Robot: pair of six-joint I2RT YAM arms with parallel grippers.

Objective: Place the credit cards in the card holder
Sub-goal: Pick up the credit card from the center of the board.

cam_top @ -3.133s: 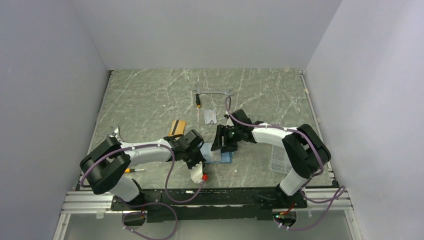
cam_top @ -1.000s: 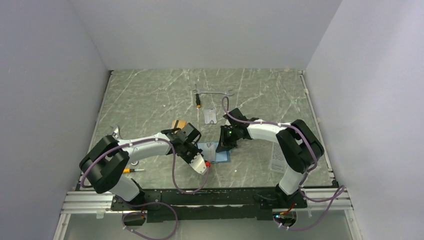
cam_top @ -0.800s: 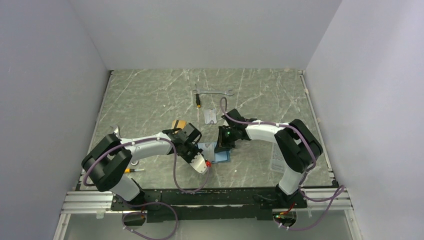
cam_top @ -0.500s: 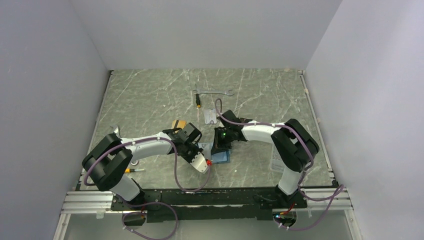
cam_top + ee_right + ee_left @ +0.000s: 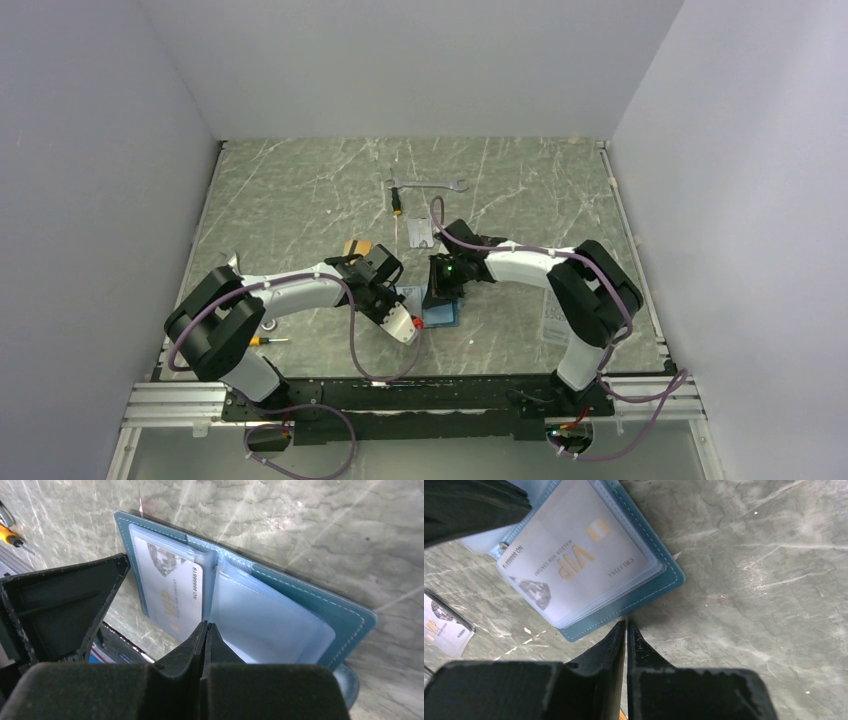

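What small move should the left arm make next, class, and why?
Probably lift the left end effector away from the card holder and toward the loose card nearby: it is shut and empty, one VIP card already sits sleeved, the other sleeve looks free.

- One card holder (image 5: 448,316) is counted.
- Two pale cards are seen: a sleeved card (image 5: 170,597) and a loose card (image 5: 421,232).
- One orange-gold card (image 5: 357,247) is seen; any beneath cannot be told.
- Two screwdrivers are counted: a far screwdriver (image 5: 397,207) and a near screwdriver (image 5: 266,340).
- Two wrenches (image 5: 428,185) and one clear packet (image 5: 553,322) are counted.
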